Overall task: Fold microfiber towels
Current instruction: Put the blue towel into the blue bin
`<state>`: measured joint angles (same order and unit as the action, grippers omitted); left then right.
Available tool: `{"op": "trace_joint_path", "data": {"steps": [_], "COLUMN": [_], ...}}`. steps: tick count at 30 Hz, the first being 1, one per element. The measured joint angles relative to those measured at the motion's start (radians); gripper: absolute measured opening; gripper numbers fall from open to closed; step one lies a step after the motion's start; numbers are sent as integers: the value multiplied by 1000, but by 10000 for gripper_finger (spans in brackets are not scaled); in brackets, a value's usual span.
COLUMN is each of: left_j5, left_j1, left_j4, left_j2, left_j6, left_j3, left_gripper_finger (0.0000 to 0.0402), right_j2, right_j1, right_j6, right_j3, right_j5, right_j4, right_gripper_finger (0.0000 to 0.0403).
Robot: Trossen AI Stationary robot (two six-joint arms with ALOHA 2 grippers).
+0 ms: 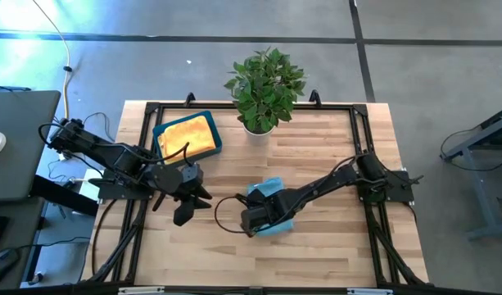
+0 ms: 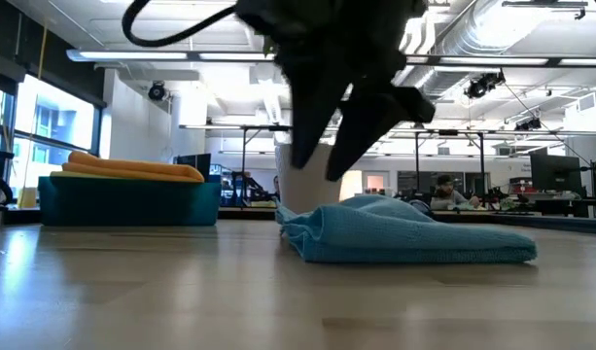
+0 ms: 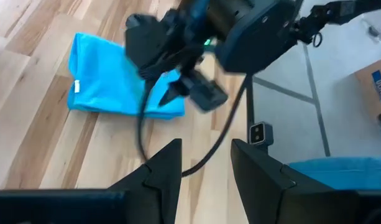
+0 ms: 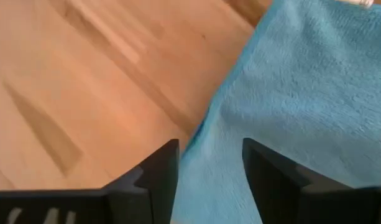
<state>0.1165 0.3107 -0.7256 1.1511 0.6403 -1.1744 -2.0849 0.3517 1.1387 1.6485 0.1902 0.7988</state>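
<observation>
High view: right hand (image 1: 252, 223) parted over blue towel (image 1: 271, 190), potted plant (image 1: 264, 88) and tray (image 1: 187, 136) behind.

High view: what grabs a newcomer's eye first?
The teal-blue towel lies folded mid-table, with the right gripper over its edge, fingers open. At the table's back left, a blue tray holds yellow and orange towels; a potted plant stands at the back edge.
</observation>
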Motion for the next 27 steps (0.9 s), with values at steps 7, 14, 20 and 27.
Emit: {"op": "trace_joint_path", "data": {"steps": [7, 14, 20, 27], "left_j5": [1, 149, 179, 178], "left_j1": [46, 73, 60, 30], "left_j4": [-27, 25, 68, 122], "left_j2": [30, 112, 247, 395], "left_j6": [6, 139, 277, 463], "left_j3": [16, 37, 37, 38], "left_gripper_finger": [129, 129, 134, 168], "right_j2": [109, 204, 279, 534], "right_j1": [52, 138, 211, 271], "right_j6": [-136, -195, -122, -25], "right_j3": [0, 0, -21, -337], "right_j5": [49, 186, 286, 308], "right_j4": [214, 443, 676, 565], "right_gripper_finger": [167, 150, 149, 149]}}
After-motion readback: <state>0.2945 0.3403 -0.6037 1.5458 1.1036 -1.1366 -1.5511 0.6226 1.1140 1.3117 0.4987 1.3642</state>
